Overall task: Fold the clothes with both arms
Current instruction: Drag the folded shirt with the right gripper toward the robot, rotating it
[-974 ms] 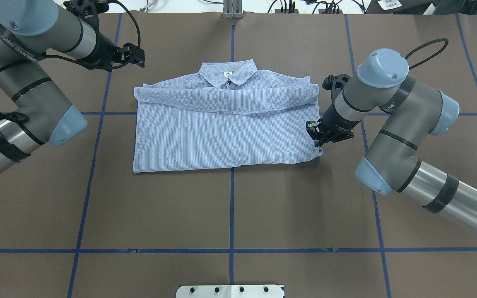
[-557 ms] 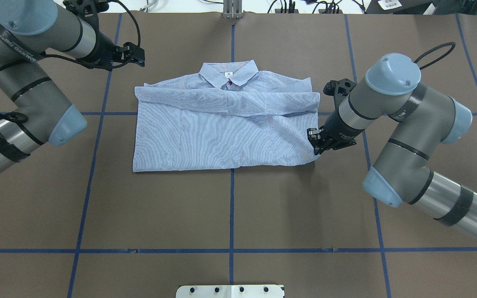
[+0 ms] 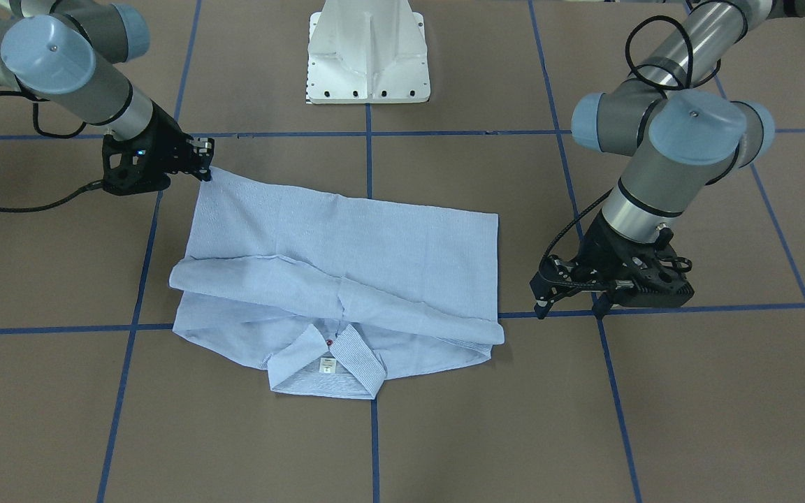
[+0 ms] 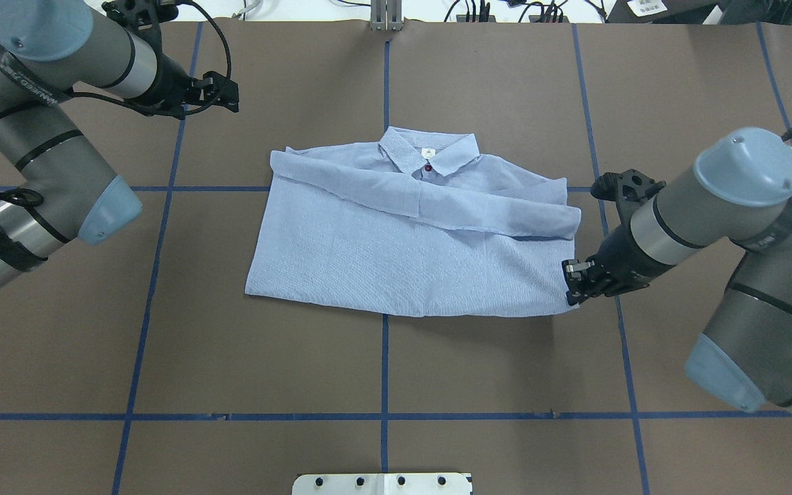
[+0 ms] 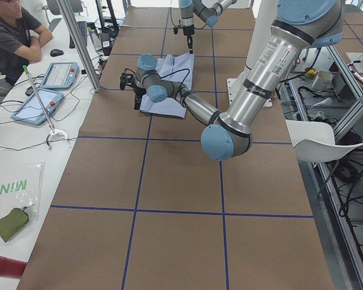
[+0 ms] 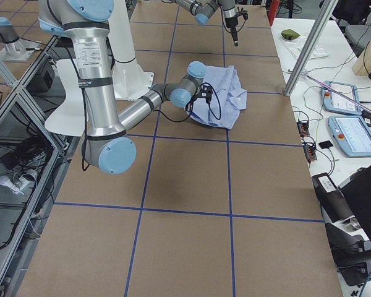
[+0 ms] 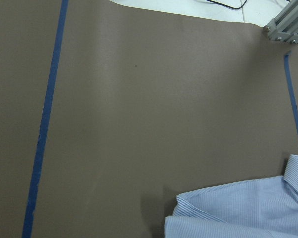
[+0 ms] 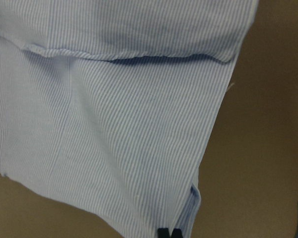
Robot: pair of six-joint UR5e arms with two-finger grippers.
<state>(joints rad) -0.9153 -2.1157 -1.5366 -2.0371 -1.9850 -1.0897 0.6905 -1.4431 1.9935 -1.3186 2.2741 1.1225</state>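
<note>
Overhead exterior: a finely striped, light blue shirt (image 4: pixel 403 254) lay folded flat on the brown, blue-taped table (image 4: pixel 492 371).
The right fingers (image 4: pixel 570 294) pinched its near hem corner; the left fingers (image 3: pixel 541 302) hung spread, well apart from it.

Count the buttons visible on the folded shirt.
1: a dark red button at the collar opening of the shirt, next to the white label. Others may be hidden under the folded sleeves.

Right claw (image 3: pixel 205 166) at one corner of the shirt (image 3: pixel 346 251)
</note>
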